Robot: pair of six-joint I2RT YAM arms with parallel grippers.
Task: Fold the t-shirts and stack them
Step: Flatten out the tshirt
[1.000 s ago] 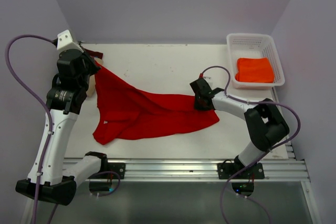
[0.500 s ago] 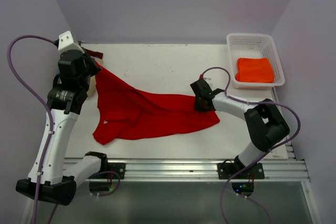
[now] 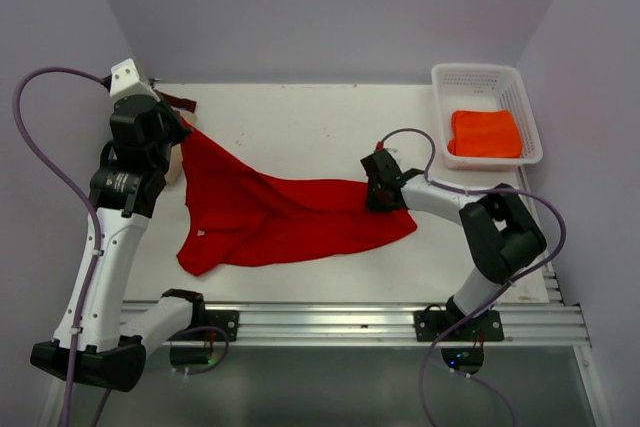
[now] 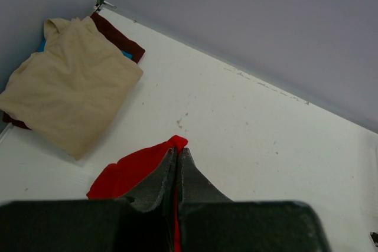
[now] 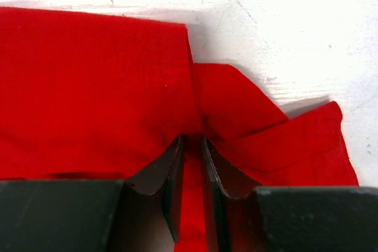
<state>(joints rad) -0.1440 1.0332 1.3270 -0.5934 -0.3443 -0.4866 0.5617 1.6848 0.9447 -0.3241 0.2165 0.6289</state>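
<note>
Red t-shirt (image 3: pixel 270 212) is clamped at its far corner by left gripper (image 4: pixel 177 153) jaws, its right edge is between the still part-open right gripper (image 5: pixel 190 144) jaws.

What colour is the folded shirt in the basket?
Orange. The folded shirt in the white basket shows best in the top external view.
</note>
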